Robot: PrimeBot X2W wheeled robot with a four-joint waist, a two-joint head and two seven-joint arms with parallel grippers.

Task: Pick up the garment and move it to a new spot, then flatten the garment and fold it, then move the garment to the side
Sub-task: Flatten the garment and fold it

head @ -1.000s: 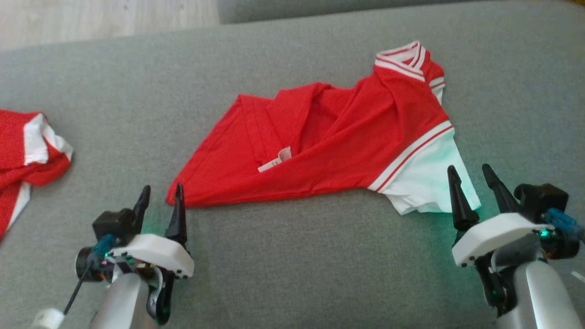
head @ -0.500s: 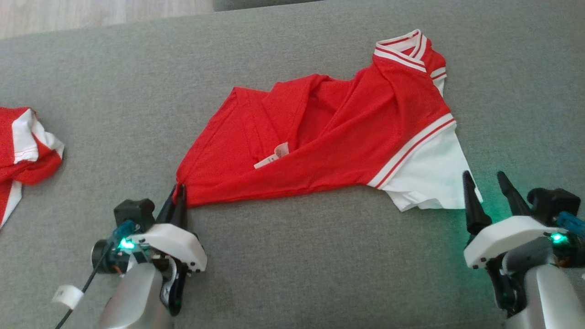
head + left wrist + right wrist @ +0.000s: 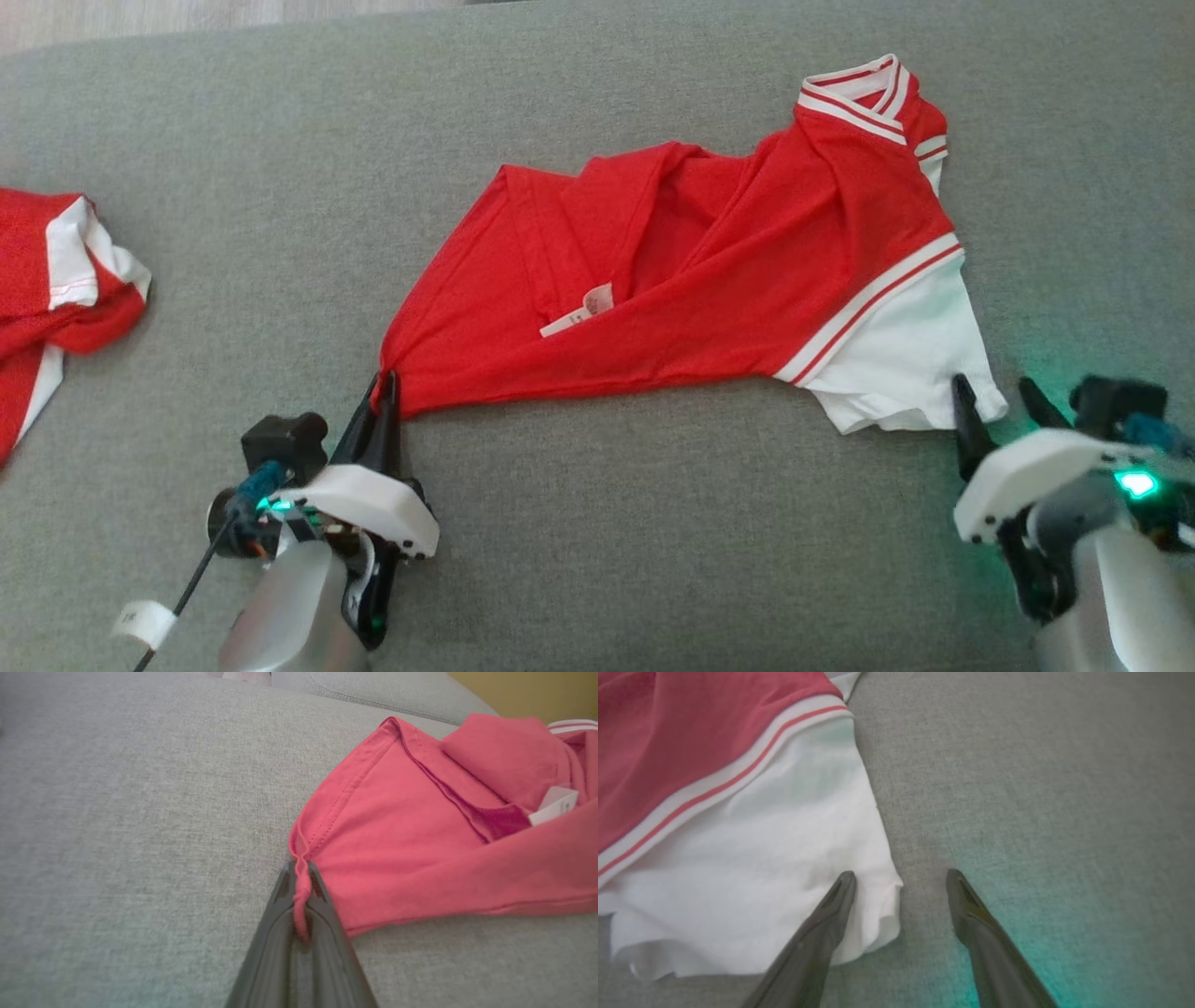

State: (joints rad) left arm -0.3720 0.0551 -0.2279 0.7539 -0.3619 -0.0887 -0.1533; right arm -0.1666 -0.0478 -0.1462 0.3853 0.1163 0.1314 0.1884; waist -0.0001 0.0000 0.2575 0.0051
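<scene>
A red garment (image 3: 672, 280) with white striped trim and a white sleeve (image 3: 910, 359) lies crumpled across the grey cushion (image 3: 607, 532). My left gripper (image 3: 383, 387) is shut on its lower left corner; the left wrist view shows the red hem (image 3: 301, 877) pinched between the two dark fingers. My right gripper (image 3: 994, 397) stands open at the sleeve's lower right corner. In the right wrist view one finger (image 3: 831, 910) lies over the white cloth (image 3: 761, 877) and the other rests on bare cushion; the gripper (image 3: 901, 875) straddles the sleeve's edge.
A second red and white garment (image 3: 56, 299) lies bunched at the left edge of the cushion. A strip of pale wood floor (image 3: 187, 11) shows beyond the cushion's far edge. A small white label (image 3: 579, 313) sticks out of the garment's fold.
My left gripper has shut on the garment's lower left corner. My right gripper has come up to the white sleeve's corner. The head camera has shifted a little.
</scene>
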